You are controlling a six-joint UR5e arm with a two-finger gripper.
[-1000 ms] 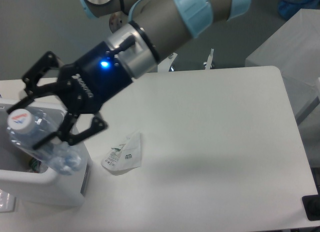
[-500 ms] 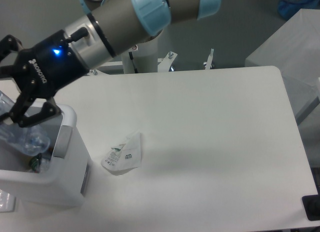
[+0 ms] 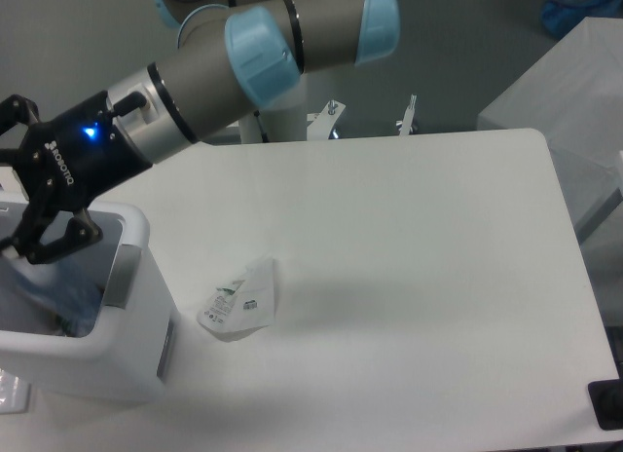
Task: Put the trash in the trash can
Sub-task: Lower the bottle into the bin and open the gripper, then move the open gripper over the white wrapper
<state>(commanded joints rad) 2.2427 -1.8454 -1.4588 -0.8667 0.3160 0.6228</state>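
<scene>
The trash can [image 3: 117, 366], a white boxy bin with a grey panel, stands at the table's front left corner. Above its opening hangs my gripper [image 3: 16, 191], partly cut off by the left edge of the view, its black fingers [image 3: 60, 236] spread open with nothing between them. A bluish, blurred clear bottle [image 3: 44, 291] shows inside the bin below the fingers. The white wrinkly wrapper [image 3: 240, 300] with green-black print lies flat on the table just right of the bin, apart from the gripper.
A grey box [image 3: 569, 96] stands off the table's right side. Metal brackets [image 3: 409, 116] stick up at the table's back edge. A dark object [image 3: 608, 403] sits at the bottom right corner.
The gripper carried the bottle left over the bin and let it go. The bottle now sits lower, inside the bin. The wrapper has not moved.
</scene>
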